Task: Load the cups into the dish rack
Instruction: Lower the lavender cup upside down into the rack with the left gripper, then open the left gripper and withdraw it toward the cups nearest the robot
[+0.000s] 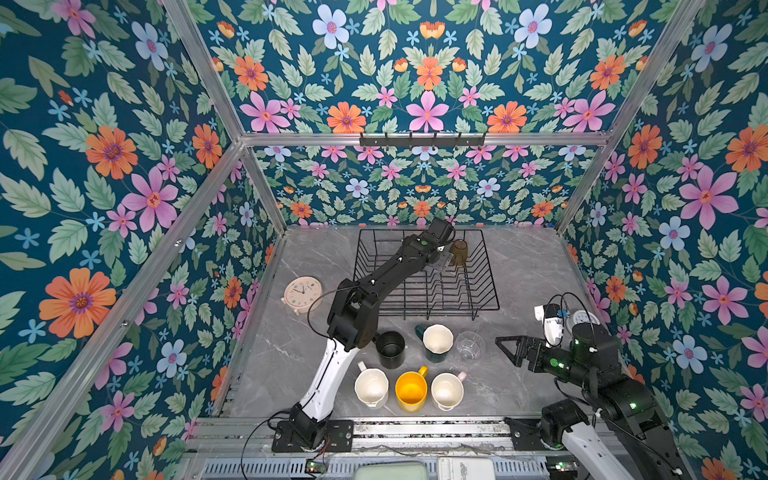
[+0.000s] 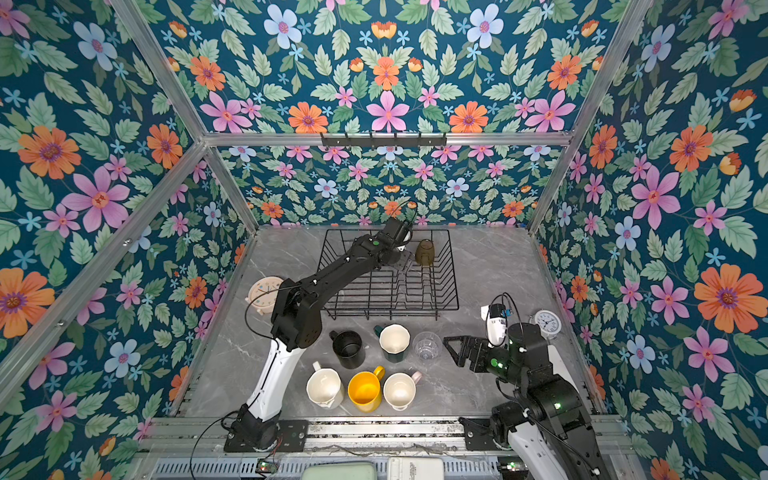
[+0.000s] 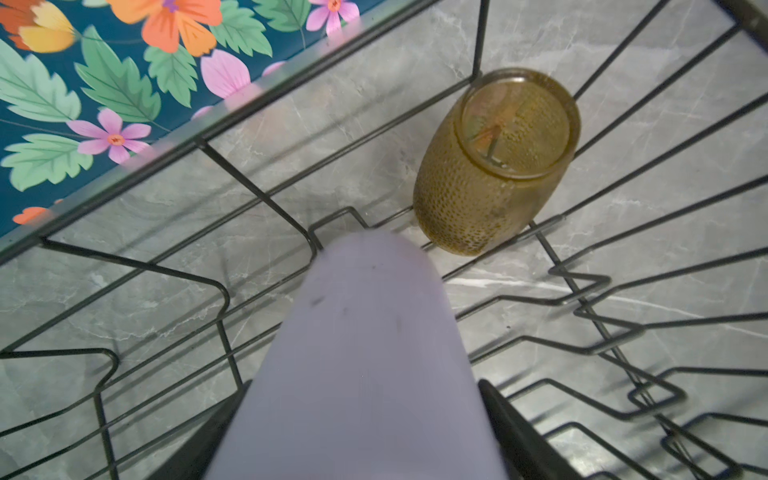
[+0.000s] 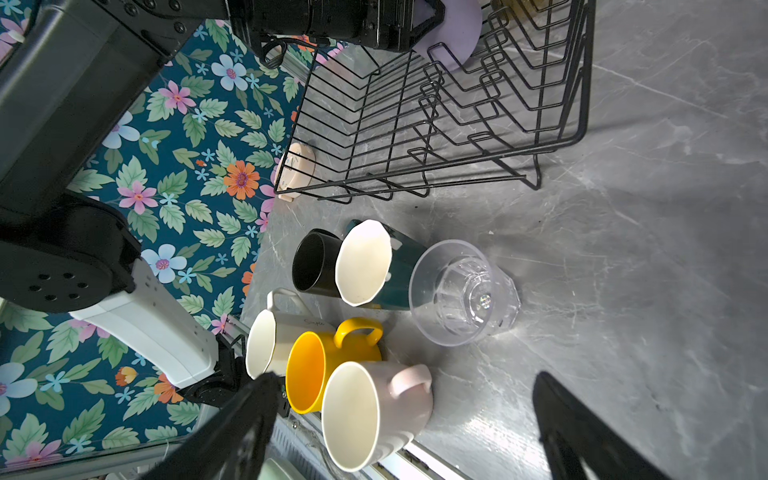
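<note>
My left gripper (image 3: 365, 386) is down inside the dish rack (image 1: 490, 286) at its far end, opening around the lilac tumbler (image 3: 365, 353), which fills the gap between both fingers. An olive-brown tumbler (image 1: 458, 252) stands upside down on the rack's wires just beyond it. On the table in front of the rack stand a black mug (image 1: 390, 349), a dark-green mug (image 1: 437, 343) and a clear glass (image 1: 469, 345). Nearer me are a white mug (image 1: 371, 387), a yellow mug (image 1: 411, 390) and a pale-pink mug (image 1: 447, 390). My right gripper (image 1: 505, 349) hovers open and empty, right of the glass.
A pink clock (image 1: 302, 294) stands left of the rack, by the left arm's elbow. A white clock (image 1: 585, 320) sits behind the right arm near the right wall. A black hook rail (image 1: 422, 140) hangs on the back wall. Patterned walls close in three sides.
</note>
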Tool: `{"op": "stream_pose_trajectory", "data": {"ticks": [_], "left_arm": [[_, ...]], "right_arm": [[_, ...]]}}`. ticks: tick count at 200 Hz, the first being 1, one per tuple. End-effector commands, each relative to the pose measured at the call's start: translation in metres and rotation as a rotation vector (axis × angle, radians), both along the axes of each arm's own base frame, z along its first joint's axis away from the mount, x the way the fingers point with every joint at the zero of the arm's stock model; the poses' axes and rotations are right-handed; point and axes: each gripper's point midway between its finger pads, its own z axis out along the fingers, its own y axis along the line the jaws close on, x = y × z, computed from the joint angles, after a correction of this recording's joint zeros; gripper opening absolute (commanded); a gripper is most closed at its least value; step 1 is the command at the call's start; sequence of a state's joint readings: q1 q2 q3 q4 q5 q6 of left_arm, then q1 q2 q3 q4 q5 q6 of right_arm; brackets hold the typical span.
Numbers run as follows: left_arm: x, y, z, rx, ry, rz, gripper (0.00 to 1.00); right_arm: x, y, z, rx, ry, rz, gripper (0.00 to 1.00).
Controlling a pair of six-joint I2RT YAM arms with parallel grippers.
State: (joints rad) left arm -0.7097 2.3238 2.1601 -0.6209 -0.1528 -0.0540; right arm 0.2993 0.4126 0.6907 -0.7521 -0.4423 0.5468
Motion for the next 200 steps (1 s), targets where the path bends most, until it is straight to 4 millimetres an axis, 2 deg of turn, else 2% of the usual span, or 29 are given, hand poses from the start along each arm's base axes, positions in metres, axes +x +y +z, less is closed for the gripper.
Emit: {"op": "stream_pose_trajectory", "data": {"ticks": [1, 34, 64, 85, 109, 118, 124, 136, 168, 200], "left_arm": [[0.006, -0.001, 0.015, -0.033, -0.045, 0.019, 0.85], [0.002, -0.002, 0.023, -0.063, -0.050, 0.008, 0.91], [-0.002, 0.001, 0.042, -0.111, -0.082, 0.021, 0.98], [-0.008, 0.009, 0.067, -0.172, -0.138, 0.034, 0.98], [-0.019, 0.029, 0.100, -0.246, -0.227, 0.081, 0.98], [-0.026, 0.040, 0.113, -0.278, -0.270, 0.101, 0.99], [-0.033, 0.048, 0.130, -0.316, -0.309, 0.115, 0.99], [-0.050, 0.067, 0.144, -0.368, -0.365, 0.142, 0.99], [-0.104, 0.136, 0.182, -0.523, -0.506, 0.277, 1.00], [-0.155, 0.203, 0.177, -0.583, -0.546, 0.420, 1.00]], "right_arm": [[0.004, 0.002, 0.006, 0.010, -0.030, 0.006, 0.95], [0.005, 0.002, 0.007, 0.010, -0.030, 0.001, 0.95], [0.006, 0.001, 0.007, 0.003, -0.031, -0.006, 0.95], [0.006, -0.001, 0.006, -0.005, -0.028, -0.016, 0.94], [0.008, -0.006, 0.003, -0.027, -0.024, -0.038, 0.94], [0.008, -0.008, 0.001, -0.040, -0.021, -0.049, 0.94], [0.009, -0.010, -0.001, -0.050, -0.017, -0.060, 0.93], [0.010, -0.015, -0.006, -0.074, -0.004, -0.085, 0.93], [0.012, -0.024, -0.019, -0.122, 0.035, -0.129, 0.90], [0.016, -0.025, -0.023, -0.133, 0.051, -0.138, 0.88]]}}
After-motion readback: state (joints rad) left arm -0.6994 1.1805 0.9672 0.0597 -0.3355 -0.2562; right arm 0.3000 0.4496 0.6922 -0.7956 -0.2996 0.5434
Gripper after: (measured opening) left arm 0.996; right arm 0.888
